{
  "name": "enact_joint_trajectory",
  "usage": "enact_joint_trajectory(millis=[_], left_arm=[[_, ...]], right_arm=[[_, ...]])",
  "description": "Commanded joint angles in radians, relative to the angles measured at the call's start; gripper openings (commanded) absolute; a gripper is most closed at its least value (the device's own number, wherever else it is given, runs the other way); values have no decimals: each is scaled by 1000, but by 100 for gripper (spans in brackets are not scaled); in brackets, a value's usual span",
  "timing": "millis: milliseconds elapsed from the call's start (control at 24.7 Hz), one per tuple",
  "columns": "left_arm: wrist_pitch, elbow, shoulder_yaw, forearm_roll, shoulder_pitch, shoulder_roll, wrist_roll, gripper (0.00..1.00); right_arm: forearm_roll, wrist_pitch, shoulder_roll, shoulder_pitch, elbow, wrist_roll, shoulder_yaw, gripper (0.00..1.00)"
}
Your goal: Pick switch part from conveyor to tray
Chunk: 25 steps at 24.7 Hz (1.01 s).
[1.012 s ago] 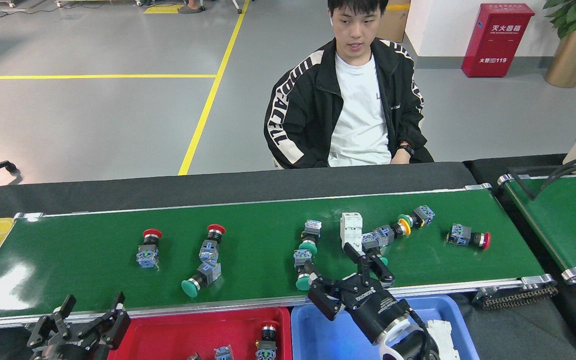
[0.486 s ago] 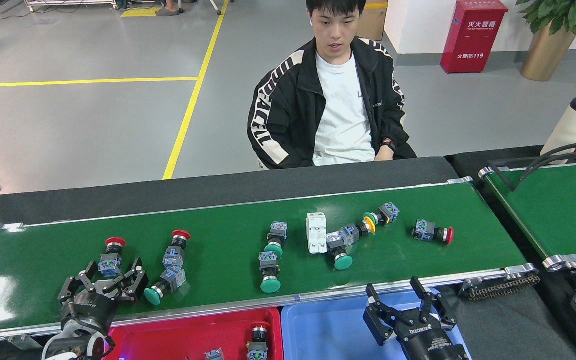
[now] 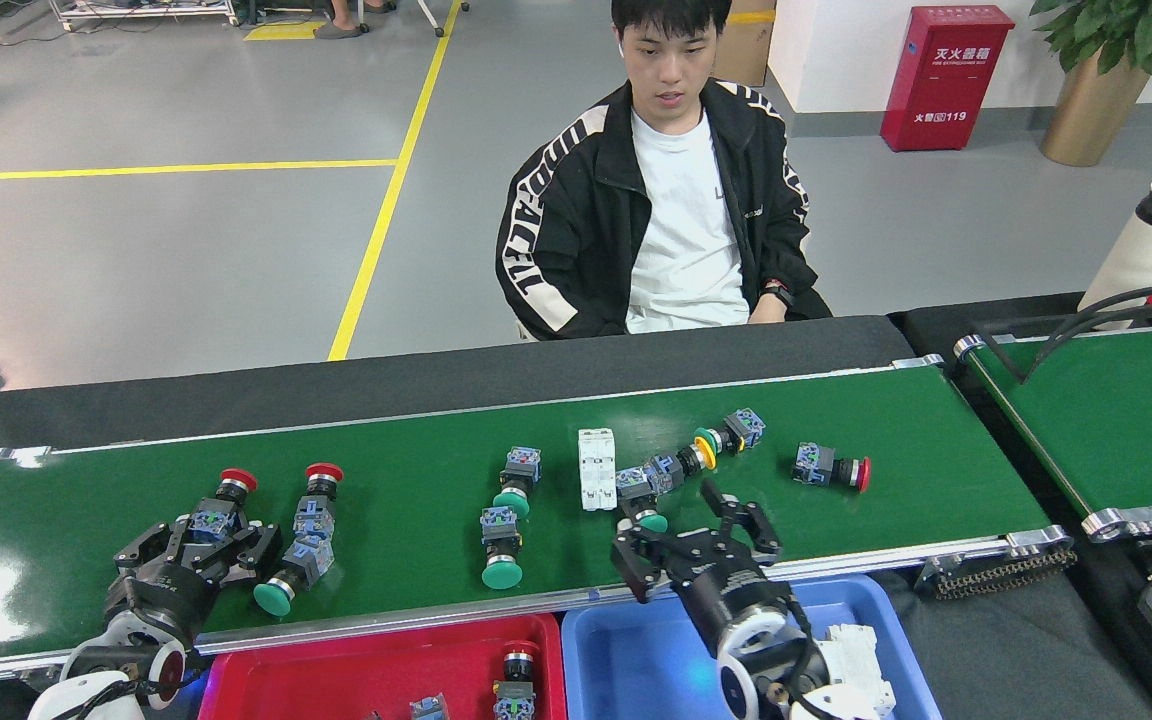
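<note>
The conveyor point(image 3: 416, 440) carries several switch parts lying on their sides. My left gripper point(image 3: 208, 537) is nearly shut and reaches over the belt's front left, its fingers at the grey-blue body of a red-capped switch part point(image 3: 224, 497). A second red-capped part point(image 3: 314, 497) and a green-capped one point(image 3: 281, 585) lie just to its right. My right gripper point(image 3: 693, 532) is open above the belt's front edge, right beside a green-capped part point(image 3: 641, 503). The red tray point(image 3: 336, 672) and the blue tray point(image 3: 636, 655) sit below the belt's front rail.
Other parts on the belt are three green-capped ones point(image 3: 501, 548), a white breaker block point(image 3: 596, 468), a yellow-ringed part point(image 3: 718, 443) and a red-capped part point(image 3: 831, 468). A person point(image 3: 671, 200) sits behind the belt. A second green belt point(image 3: 1126, 410) stands at the right.
My left gripper has pushed forward over the red-capped part. My right gripper has moved from over the blue tray to the belt's front edge. The parts have drifted left.
</note>
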Motion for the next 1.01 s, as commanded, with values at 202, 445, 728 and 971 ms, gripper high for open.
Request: enact_joint_trajectory(millis=[202, 445, 728, 971], left_arm=[[-215, -321, 45, 179, 226, 55, -20, 4], [-326, -630, 3, 179, 480, 5, -16, 5], [-439, -717, -122, 118, 600, 3, -10, 62], [-439, -714, -115, 118, 602, -5, -9, 100]], right_arm=[[-16, 0, 30, -18, 13, 5, 8, 12], [-13, 1, 32, -26, 33, 30, 8, 2], [-16, -17, 21, -24, -33, 27, 8, 2], [-19, -313, -30, 154, -296, 33, 8, 2]])
